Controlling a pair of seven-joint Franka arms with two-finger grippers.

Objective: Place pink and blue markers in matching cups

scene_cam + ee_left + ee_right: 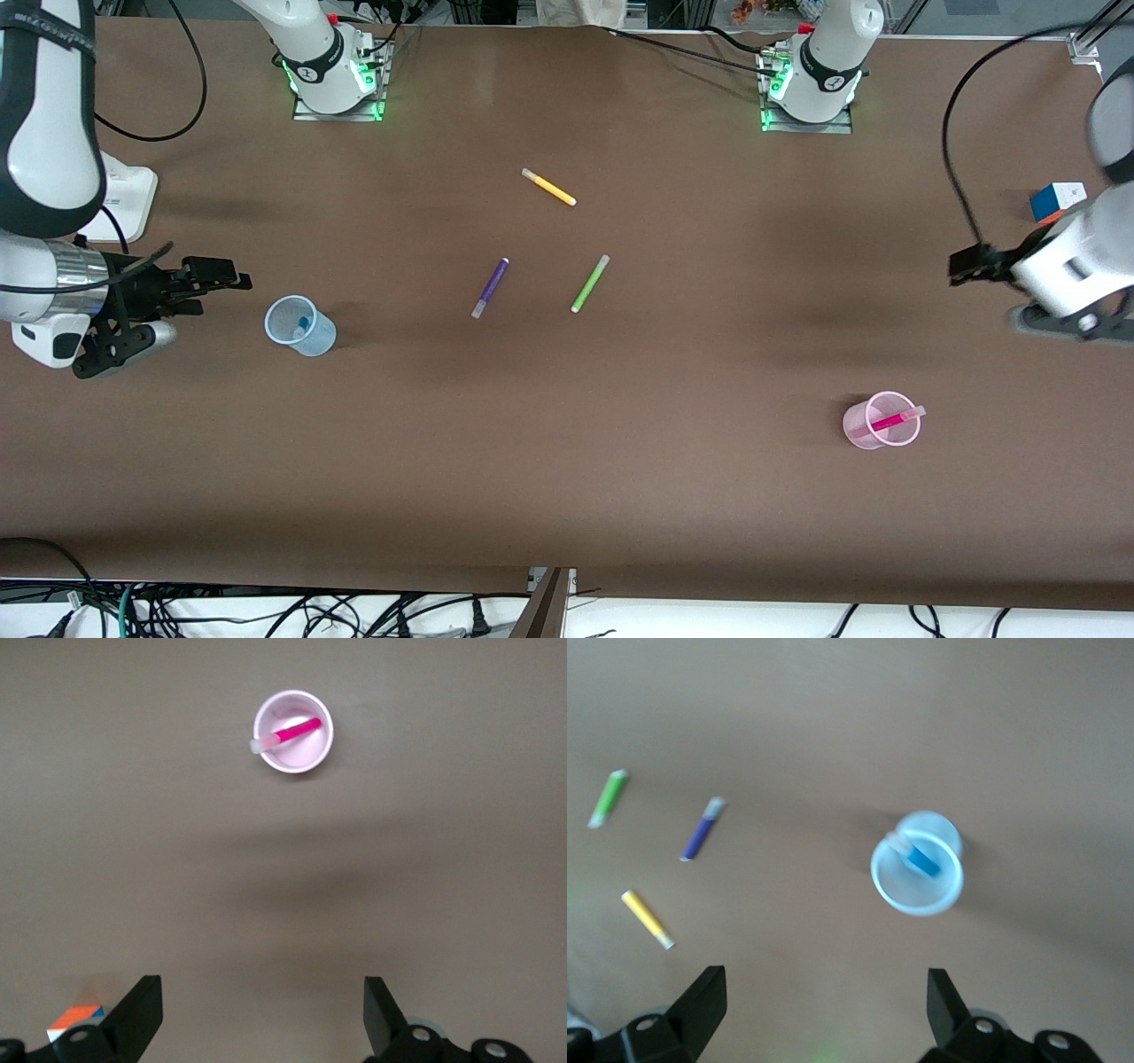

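The light blue cup [299, 325] stands upright toward the right arm's end of the table, with the blue marker [302, 324] inside it. The light pink cup [881, 420] stands toward the left arm's end, nearer the front camera, and the pink marker [890, 420] leans in it with its pale cap over the rim. My right gripper [229, 275] is open and empty, over the table beside the blue cup [917, 895]. My left gripper [964, 264] is open and empty, over the table well apart from the pink cup [310, 753].
A yellow marker [549, 187], a purple marker [490, 287] and a green marker [590, 283] lie loose mid-table. A coloured cube [1057, 200] sits near the left gripper. A white block [120, 204] stands at the right arm's end.
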